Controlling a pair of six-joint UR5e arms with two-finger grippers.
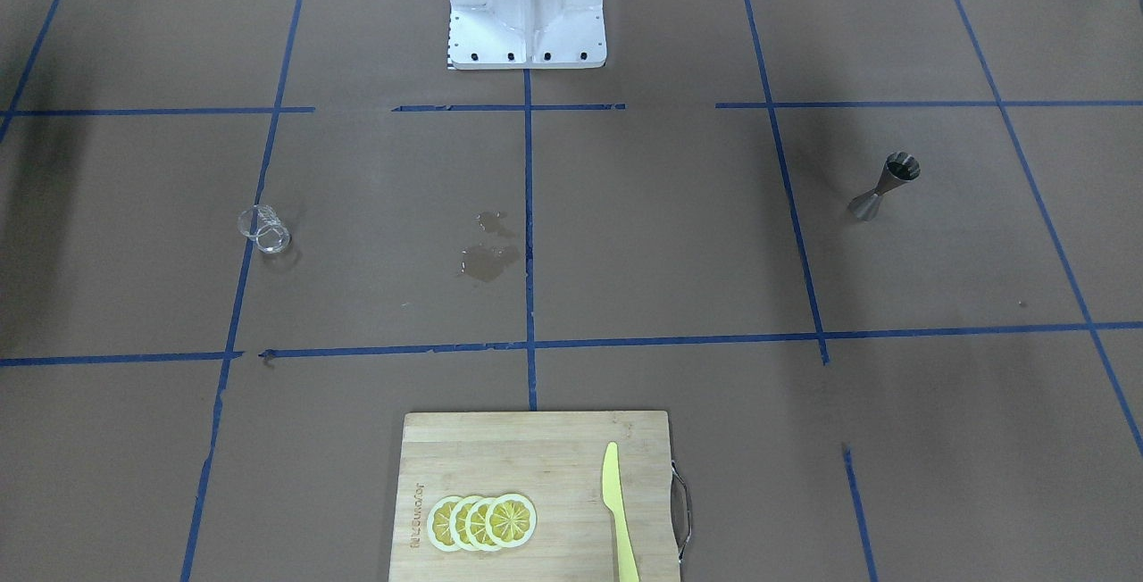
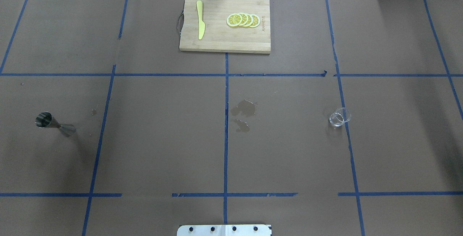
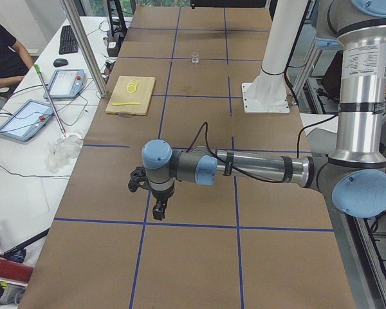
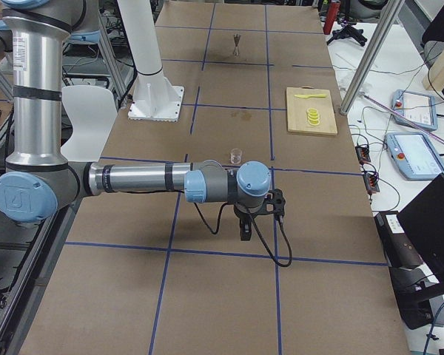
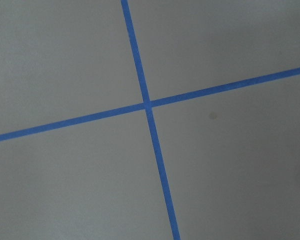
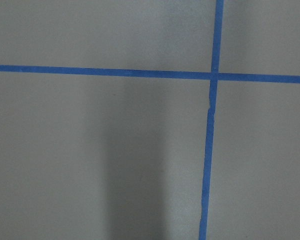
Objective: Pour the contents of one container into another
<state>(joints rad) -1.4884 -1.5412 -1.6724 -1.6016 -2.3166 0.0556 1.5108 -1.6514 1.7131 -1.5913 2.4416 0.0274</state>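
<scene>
The small clear glass cup (image 1: 264,231) (image 2: 340,117) (image 4: 236,155) stands on the brown table on the robot's right side, next to a blue tape line. On the robot's left side stands the steel hourglass jigger (image 1: 884,187) (image 2: 54,122) (image 4: 237,46), upright. Neither gripper is near them. My left gripper (image 3: 159,211) hangs over the table's left end, and my right gripper (image 4: 244,231) over the right end. Each shows only in a side view, so I cannot tell whether it is open or shut. Both wrist views show only bare table and tape.
A wet spill (image 1: 487,261) (image 2: 243,109) lies mid-table between cup and jigger. A wooden cutting board (image 1: 536,448) (image 2: 217,40) at the far edge carries a yellow knife (image 1: 618,511) and lemon slices (image 1: 482,521). The robot base (image 1: 527,11) stands at the near edge. A person (image 3: 0,51) sits beside the table.
</scene>
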